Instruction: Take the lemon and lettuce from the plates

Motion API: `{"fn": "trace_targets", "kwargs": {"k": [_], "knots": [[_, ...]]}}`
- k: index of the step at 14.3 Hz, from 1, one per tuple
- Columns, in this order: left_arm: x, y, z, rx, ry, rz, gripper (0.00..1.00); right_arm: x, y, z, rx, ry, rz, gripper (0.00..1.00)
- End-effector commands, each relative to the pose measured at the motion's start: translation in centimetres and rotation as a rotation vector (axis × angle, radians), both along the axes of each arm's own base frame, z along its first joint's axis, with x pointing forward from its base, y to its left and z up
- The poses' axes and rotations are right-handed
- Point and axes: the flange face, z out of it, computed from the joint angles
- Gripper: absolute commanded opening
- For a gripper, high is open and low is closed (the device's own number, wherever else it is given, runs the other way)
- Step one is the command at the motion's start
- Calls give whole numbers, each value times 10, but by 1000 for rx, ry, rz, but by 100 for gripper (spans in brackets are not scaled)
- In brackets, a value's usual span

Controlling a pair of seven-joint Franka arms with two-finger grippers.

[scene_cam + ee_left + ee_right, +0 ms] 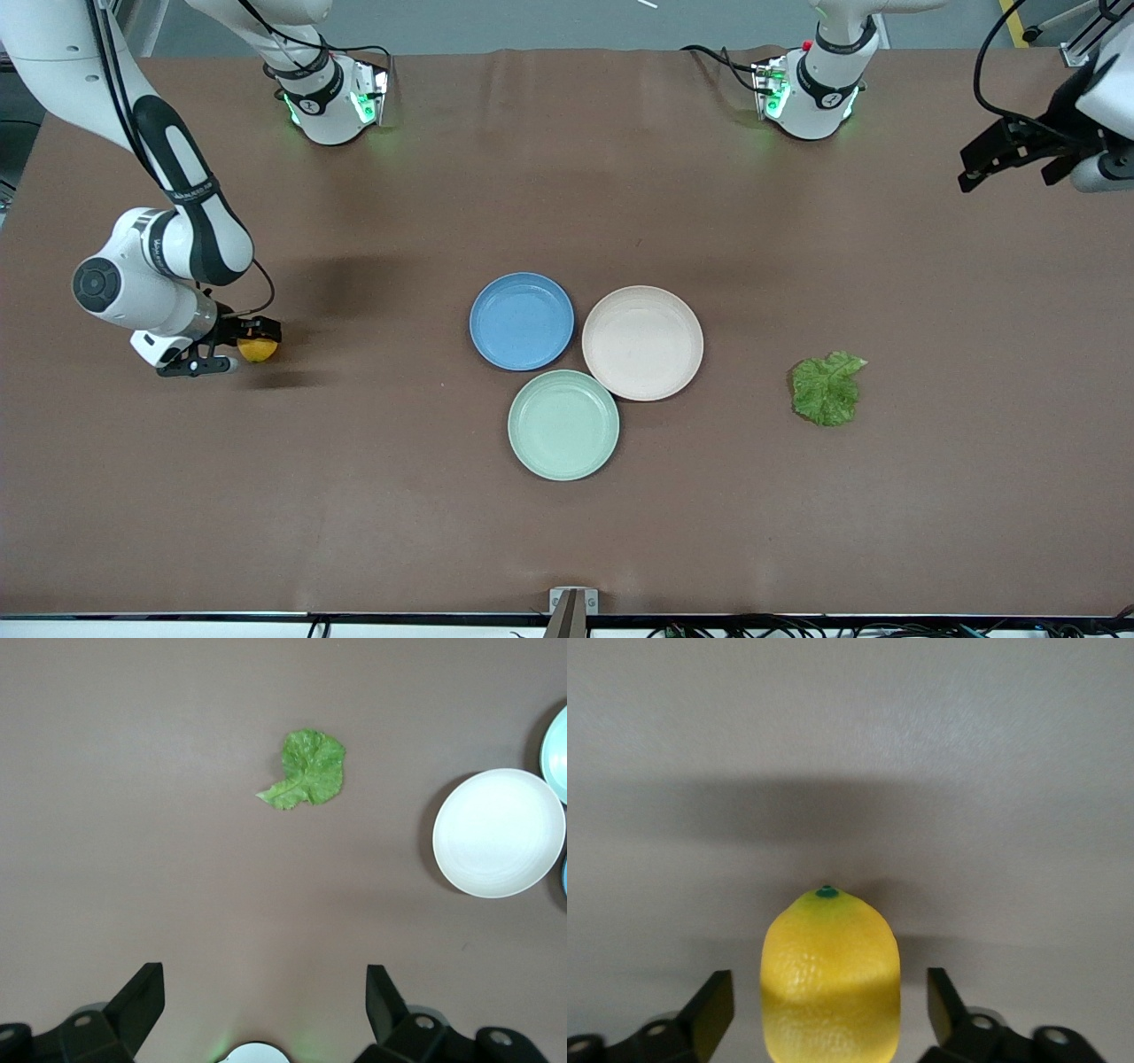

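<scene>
The lemon (258, 349) lies on the bare table toward the right arm's end, off the plates. My right gripper (241, 347) is low at the table, open, with the lemon (830, 979) between its fingers and a gap on each side. The lettuce (826, 388) lies flat on the table toward the left arm's end, beside the beige-pink plate (642, 343); it also shows in the left wrist view (306, 771). The blue plate (521, 320) and the beige-pink plate are empty. My left gripper (1010, 158) is open and empty, high over the table's left-arm end.
An empty mint-green plate (563, 424) sits nearer to the front camera, touching both other plates. The brown table mat (354, 496) covers the whole surface. The beige-pink plate (499, 833) shows in the left wrist view.
</scene>
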Motion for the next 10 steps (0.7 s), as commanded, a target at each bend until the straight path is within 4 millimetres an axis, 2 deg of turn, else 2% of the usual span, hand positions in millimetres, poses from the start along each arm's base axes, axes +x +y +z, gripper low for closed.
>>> {"fn": "trace_targets", "kwargs": {"k": [1,5,8,10], "knots": [[-10,-9,-5,8,-15,-34,100,3,-3,82,11,12,-13,99],[0,-10,-15,47,-11,-44,100,0,1,224,13,55,-65,99],[10,-9,-24,44,-13,-43,100,-1,11,298,15,64,-59,99],[12,-8,-27,44,-6,-41,100,3,15,334,15,42,-60,99]]}}
